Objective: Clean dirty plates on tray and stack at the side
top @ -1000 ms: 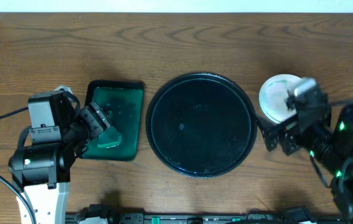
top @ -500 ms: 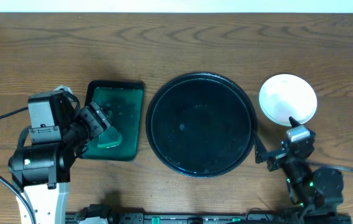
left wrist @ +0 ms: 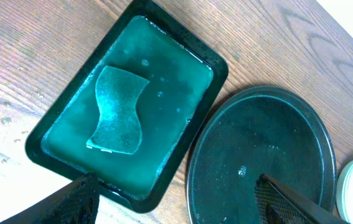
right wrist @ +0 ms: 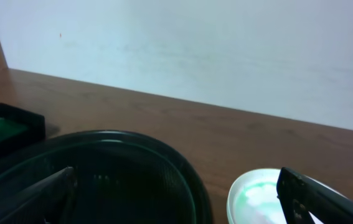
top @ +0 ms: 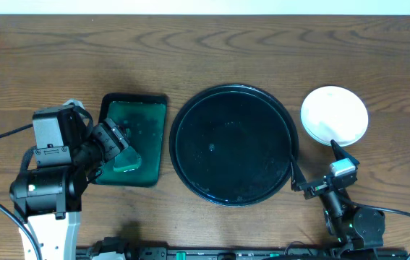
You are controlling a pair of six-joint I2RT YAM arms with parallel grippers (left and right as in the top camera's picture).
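My left end effector hangs fingers apart and empty over the green tray. My right end effector is likewise apart and empty. The white plates sit on the bench, just right of the black tray.

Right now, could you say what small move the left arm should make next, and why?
Probably lower the left gripper toward rest: it is open and holds nothing, the cloth lies in the green tray, and the black tray carries no plate, the plates being beside it.
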